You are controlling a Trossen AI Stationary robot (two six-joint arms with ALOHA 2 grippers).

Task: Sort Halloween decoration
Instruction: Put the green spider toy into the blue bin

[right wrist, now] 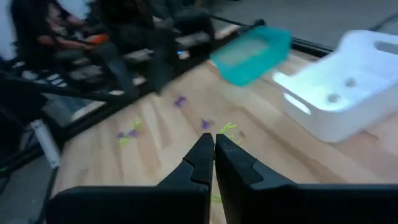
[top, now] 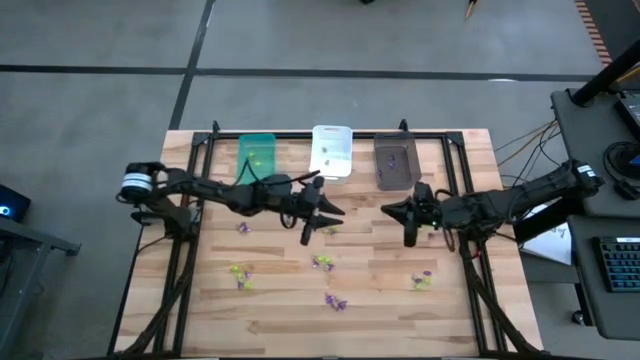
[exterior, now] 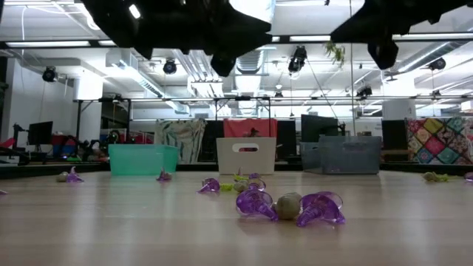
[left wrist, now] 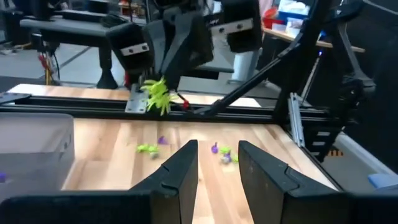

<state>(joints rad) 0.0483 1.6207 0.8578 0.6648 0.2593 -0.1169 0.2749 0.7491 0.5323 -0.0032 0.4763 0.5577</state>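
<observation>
Three bins stand along the surface's far edge: green bin (top: 257,153), white bin (top: 332,150), dark grey bin (top: 396,161). Their contents cannot be made out with certainty. The left gripper (top: 316,222) hangs mid-surface, fingers narrowly apart, empty. The right gripper (top: 408,222) grips a yellow-green spiky trinket (left wrist: 157,95), fingers closed. Other purple and yellow-green trinkets (top: 326,264) lie scattered toward the near edge.

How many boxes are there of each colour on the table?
Green box: 1
White box: 1
Dark grey box: 1
Total: 3 boxes
</observation>
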